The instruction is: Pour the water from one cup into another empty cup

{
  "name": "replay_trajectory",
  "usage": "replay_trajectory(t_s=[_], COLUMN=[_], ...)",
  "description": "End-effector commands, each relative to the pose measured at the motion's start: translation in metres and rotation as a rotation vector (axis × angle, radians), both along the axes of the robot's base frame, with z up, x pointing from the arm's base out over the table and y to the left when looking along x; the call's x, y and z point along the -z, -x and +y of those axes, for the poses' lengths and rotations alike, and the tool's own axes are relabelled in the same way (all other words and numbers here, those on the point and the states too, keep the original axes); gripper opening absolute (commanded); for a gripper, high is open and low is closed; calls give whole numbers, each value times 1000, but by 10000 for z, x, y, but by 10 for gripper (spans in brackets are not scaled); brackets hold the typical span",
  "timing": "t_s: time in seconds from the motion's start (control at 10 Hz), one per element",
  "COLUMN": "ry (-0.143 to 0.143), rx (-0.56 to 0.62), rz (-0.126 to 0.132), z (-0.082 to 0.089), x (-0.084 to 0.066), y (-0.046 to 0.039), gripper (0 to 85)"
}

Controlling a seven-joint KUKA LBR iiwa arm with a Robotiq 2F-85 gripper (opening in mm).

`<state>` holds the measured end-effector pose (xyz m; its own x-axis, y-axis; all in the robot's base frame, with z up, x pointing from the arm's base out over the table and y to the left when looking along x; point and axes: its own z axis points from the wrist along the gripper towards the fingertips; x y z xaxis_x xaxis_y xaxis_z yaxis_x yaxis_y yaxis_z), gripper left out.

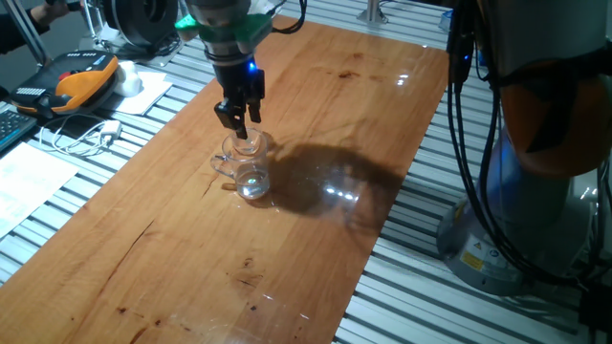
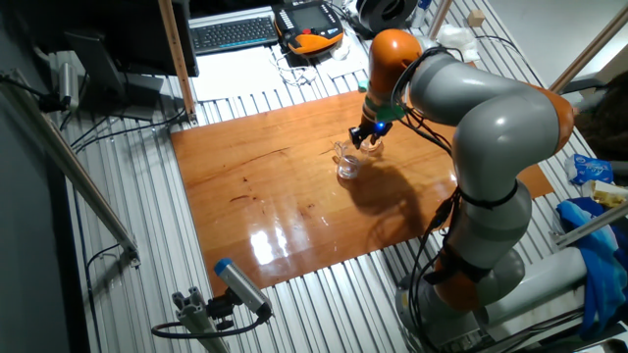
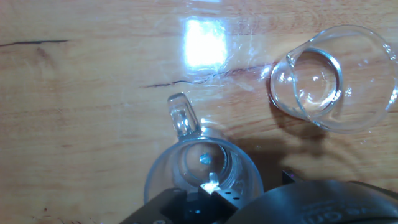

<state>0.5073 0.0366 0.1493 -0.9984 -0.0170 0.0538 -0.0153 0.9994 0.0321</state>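
Note:
The glass mug stands upright on the wooden table, its loop handle pointing away from the gripper. A shallow layer of water shows in its bottom. My gripper is straight above it, fingertips part open. The small glass tumbler stands upright beside the mug, with a clear gap between them. It also shows in the hand view and looks empty. Both glasses show in the other fixed view, the mug in front of the tumbler.
An orange and black handheld controller, white cables and papers lie on the slatted bench left of the wooden table. The arm's base and hanging black cables stand to the right. A keyboard lies behind the table.

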Motion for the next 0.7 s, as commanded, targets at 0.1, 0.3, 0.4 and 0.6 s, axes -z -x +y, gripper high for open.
replay_trajectory(t_s=[0.1,0.3,0.4,0.6], ry=[-7,-4,-12,-6], rx=[3,0,-4,-20], rz=[-9,-18,-21,-25], z=[19,40,23,21], x=[82,169,199,235], y=[15,55,56,40], gripper=[510,510,510,340])
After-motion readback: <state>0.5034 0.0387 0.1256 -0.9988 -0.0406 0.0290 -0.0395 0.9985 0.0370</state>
